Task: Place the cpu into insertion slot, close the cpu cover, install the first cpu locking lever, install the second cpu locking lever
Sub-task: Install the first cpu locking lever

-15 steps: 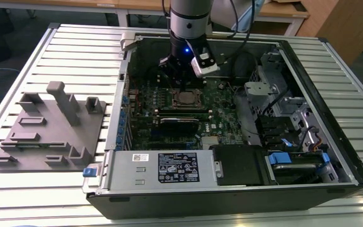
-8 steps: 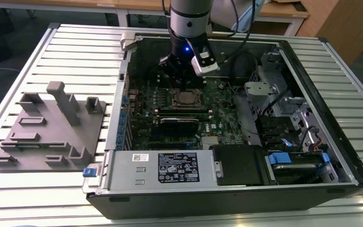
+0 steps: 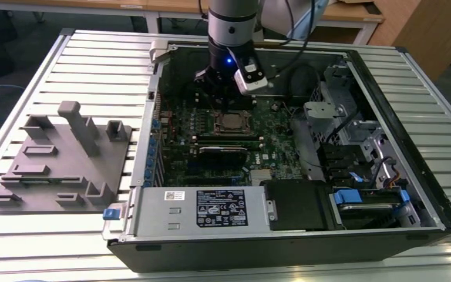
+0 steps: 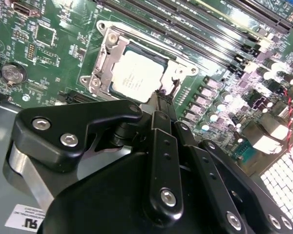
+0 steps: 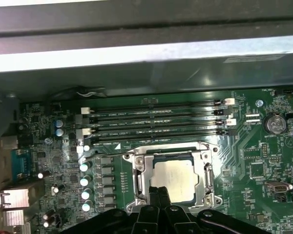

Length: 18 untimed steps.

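The cpu (image 5: 172,181) is already in the slot (image 5: 142,181), its pale metal top facing up, and the cover (image 5: 206,176) lies flat around it, so the chip shows through the cover's square window. In the second wrist view the same chip (image 4: 136,75) sits inside the same frame (image 4: 109,57).

What matters here is where the tool (image 5: 159,193) stands against the socket. Its tips are down at the edge of the cover on the side away from the memory slots (image 5: 156,124), touching or just short of the frame; which of the two I cannot tell. The cpu lies just beyond the tips, toward those long slots, which run parallel to the edge the tool is on.

The two fingers (image 4: 158,105) are pressed together with no gap, and nothing is visibly held between them. A small dark part by the tips (image 4: 173,87) may belong to a locking lever, but I cannot make it out, nor whether either lever is latched.

In the exterior view the arm (image 3: 231,29) comes almost straight down into the open case (image 3: 413,194), which lies on its side on the slatted tabletop (image 3: 92,59). The tool (image 3: 225,108) points down at the board – right over the socket (image 3: 232,123).
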{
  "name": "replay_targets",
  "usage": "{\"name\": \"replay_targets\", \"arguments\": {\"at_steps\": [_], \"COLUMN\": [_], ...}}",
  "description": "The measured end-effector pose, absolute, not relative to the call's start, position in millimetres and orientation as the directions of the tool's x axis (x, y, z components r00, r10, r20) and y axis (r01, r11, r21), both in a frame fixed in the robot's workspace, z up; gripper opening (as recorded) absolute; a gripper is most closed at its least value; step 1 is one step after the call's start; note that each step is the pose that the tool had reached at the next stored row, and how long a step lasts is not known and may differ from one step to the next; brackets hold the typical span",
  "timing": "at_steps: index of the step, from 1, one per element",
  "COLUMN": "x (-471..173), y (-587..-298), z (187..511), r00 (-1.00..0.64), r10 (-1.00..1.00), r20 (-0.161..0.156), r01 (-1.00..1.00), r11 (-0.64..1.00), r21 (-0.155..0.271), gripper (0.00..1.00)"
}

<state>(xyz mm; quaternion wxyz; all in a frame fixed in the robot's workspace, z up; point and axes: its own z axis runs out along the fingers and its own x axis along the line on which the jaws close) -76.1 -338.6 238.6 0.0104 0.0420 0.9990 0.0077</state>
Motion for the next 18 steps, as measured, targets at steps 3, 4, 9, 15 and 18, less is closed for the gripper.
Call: {"name": "replay_targets", "arguments": {"at_steps": [3, 4, 9, 15, 18], "x": [-79.9, -81.1, -85.2, -85.4, -85.4], "y": [-338.6, -338.7, -338.7, -338.8, -338.8], "z": [238.6, 238.6, 238.6, 240.0, 242.3], "r00": [-0.996, -0.996, -0.996, -0.996, -0.996], "r10": [0.084, 0.084, 0.084, 0.084, 0.084], "r20": [-0.020, -0.020, -0.020, -0.020, -0.020], "r01": [0.084, 0.084, 0.084, 0.084, 0.084], "r11": [0.996, 0.996, 0.996, 0.996, 0.996], "r21": [0.017, 0.018, 0.020, 0.020, 0.020], "gripper": [0.11, 0.11, 0.11, 0.11, 0.11]}}
